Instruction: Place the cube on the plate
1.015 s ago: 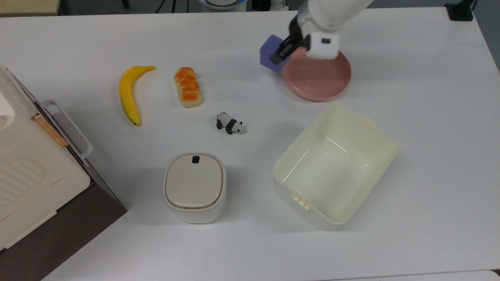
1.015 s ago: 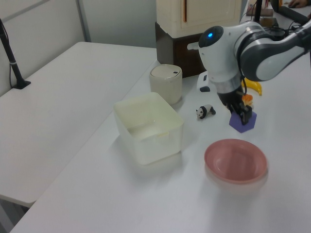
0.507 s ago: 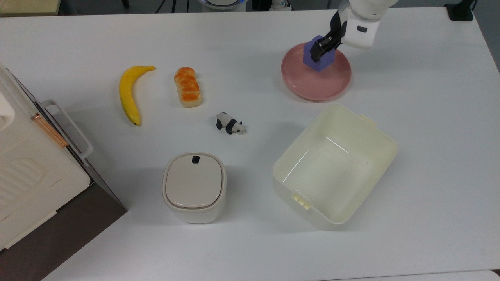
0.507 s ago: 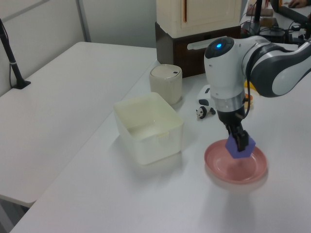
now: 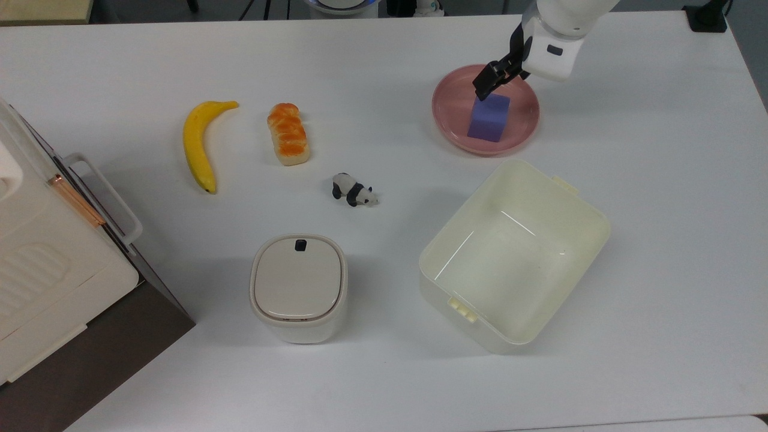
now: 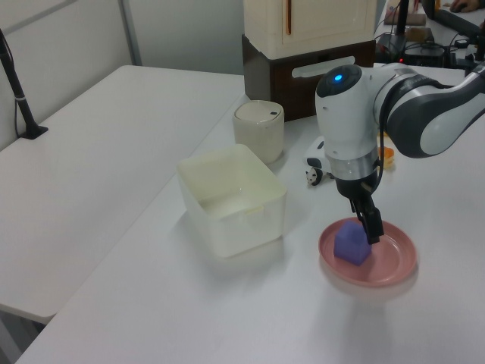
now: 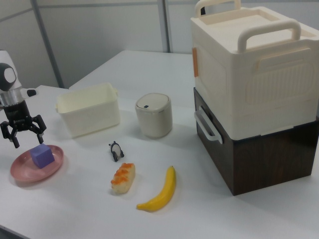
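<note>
- We find the gripper (image 7: 23,133) spread wide, both fingers splayed apart in the right view with nothing between them; it hangs just above the cube (image 7: 42,156), clear of it.
- The purple-blue cube sits directly below the gripper, flat on the floor of the pink plate (image 7: 22,172); in the top view it lies inside the rim, just below the fingertips and toward the side of the plate away from the arm; in the left view one dark finger (image 6: 372,224) overlaps the cube's upper corner, and we cannot tell from there whether they touch; the right view shows a gap.
- We judge the placing itself done: cube released, resting square, no tilt against the rim; what is left, as we read it, is for the arm to lift clear.
- Away from the gripper, toward the top view's lower edge, stands the cream rectangular tub (image 5: 516,252), near the plate yet not touching it; the toy panda (image 5: 354,191), bread roll (image 5: 288,133) and banana (image 5: 200,144) lie well apart on the top view's left, as does the lidded round-cornered bin (image 5: 299,288); none of these bears on the task.
</note>
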Motion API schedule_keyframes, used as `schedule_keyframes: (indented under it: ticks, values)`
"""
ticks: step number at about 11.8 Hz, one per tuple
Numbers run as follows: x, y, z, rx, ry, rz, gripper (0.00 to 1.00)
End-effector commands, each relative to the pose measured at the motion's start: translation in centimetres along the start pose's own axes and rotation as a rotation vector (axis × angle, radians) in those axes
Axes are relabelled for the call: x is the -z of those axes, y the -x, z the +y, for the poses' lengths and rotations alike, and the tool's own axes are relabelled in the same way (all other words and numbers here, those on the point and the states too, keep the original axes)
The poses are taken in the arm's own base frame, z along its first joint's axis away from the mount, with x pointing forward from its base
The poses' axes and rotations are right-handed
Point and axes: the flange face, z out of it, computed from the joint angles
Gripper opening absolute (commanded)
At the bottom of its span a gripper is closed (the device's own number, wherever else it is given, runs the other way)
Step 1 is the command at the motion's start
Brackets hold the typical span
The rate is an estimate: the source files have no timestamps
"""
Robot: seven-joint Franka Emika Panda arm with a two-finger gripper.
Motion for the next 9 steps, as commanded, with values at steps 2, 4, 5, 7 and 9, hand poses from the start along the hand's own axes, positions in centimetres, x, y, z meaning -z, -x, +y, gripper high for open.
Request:
schedule_keyframes:
  ticks: [2,4,5,7,9]
  values:
    - [5.4,1.5,4.2,-0.168,-0.016,0.046,1.0]
    - [8.9,2.4,11.5,-0.327,-0.033,0.061,1.0]
    - [10.6,3.3,14.5,-0.376,-0.032,0.094,1.0]
    - [13.1,6.3,19.6,-0.473,-0.033,0.145,1.0]
    - [15.0,11.2,26.9,-0.616,-0.05,0.188,1.0]
